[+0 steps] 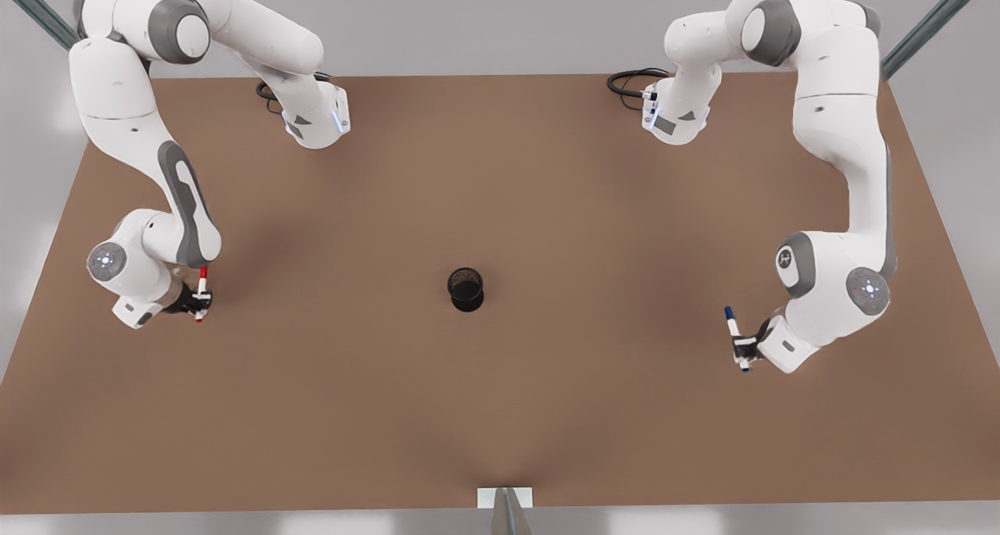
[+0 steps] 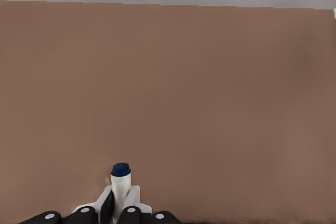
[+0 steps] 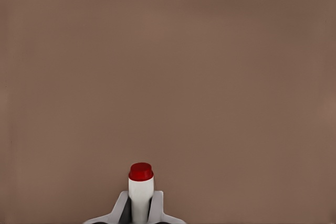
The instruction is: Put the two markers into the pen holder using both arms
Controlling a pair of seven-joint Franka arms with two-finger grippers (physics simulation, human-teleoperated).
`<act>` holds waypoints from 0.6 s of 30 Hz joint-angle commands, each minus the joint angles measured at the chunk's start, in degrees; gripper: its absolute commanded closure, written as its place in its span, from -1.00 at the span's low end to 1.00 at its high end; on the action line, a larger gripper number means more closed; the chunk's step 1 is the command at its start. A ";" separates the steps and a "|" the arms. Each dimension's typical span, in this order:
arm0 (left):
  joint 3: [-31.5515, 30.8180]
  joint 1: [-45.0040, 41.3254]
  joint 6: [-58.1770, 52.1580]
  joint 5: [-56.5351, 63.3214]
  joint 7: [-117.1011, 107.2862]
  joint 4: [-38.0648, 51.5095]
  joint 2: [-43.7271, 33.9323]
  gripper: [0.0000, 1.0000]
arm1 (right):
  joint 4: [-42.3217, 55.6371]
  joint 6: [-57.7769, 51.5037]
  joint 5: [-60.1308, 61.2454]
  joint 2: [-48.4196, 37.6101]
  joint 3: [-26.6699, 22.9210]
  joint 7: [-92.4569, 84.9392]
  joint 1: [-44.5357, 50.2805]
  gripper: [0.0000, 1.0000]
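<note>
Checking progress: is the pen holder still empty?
Empty. The pen holder stands upright mid-table with nothing sticking out; the red marker is in the right gripper, the blue marker in the left gripper.

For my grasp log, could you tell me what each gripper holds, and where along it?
The left gripper pinches the blue marker near its lower end; the right gripper pinches the red marker likewise.

I see the black pen holder (image 1: 466,289) standing upright near the middle of the brown desk (image 1: 500,410). On the front view's left, my right gripper (image 1: 201,301) has its jaws closed on the red marker (image 1: 202,293). On the front view's right, my left gripper (image 1: 743,349) clamps the blue marker (image 1: 735,337). Both markers are well apart from the holder, on opposite sides.
</note>
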 commanded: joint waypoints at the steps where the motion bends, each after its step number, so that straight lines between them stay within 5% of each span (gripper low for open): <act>1: -2.10 -3.82 -12.61 -0.22 1.60 1.59 -2.08 0.57 | 6.35 -18.08 -0.59 -0.42 2.70 5.41 0.23 0.57; 5: -10.02 -10.85 4.33 -19.03 17.24 2.73 -0.33 0.57 | 25.95 -38.57 -0.50 -0.78 13.43 11.30 0.23 0.57; 11: -10.37 -29.13 46.62 -20.97 18.05 5.71 10.39 0.57 | 30.97 -42.26 -0.67 -0.78 31.27 32.75 0.32 0.57; 13: -10.11 -33.53 51.98 -20.80 14.61 12.05 16.55 0.57 | 30.97 -42.26 -1.11 -0.78 35.23 38.19 1.10 0.57; 18: -9.67 -37.04 54.00 -20.97 7.32 10.91 17.87 0.57 | 34.75 -42.09 -0.85 -0.60 36.99 47.69 8.13 0.57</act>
